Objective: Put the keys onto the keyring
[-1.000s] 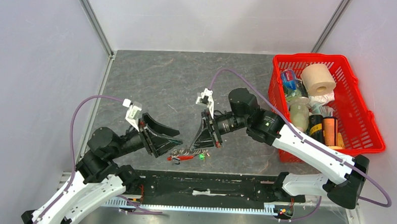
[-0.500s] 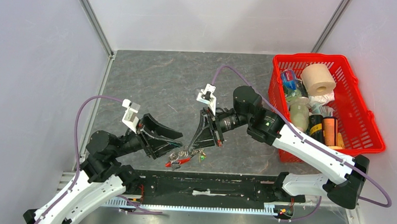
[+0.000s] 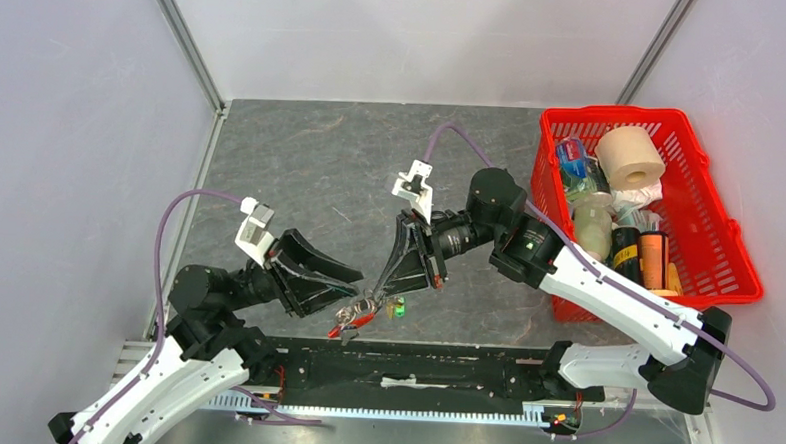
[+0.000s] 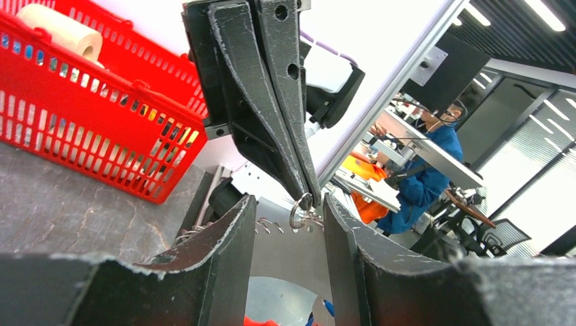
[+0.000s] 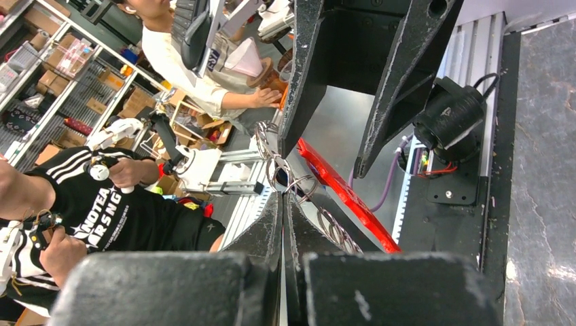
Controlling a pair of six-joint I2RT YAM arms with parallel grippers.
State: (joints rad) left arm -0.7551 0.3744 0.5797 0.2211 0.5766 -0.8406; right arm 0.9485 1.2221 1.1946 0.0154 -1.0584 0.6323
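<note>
Our right gripper (image 4: pixel 309 195) pinches the keyring (image 4: pixel 299 212), our left gripper (image 4: pixel 289 204) gapes around it; we cannot tell whether any keys (image 3: pixel 396 307) are threaded.

The top external camera looks steeply down from above and behind the arm bases, taking in the whole table (image 3: pixel 302 158) and the red basket (image 3: pixel 713 246) from afar. The left wrist camera sits low behind the left end effector (image 4: pixel 289 204), facing the right end effector (image 4: pixel 307 190) at close range. The right wrist camera faces back the opposite way. All three share the keyring (image 3: pixel 363 307) between them
</note>
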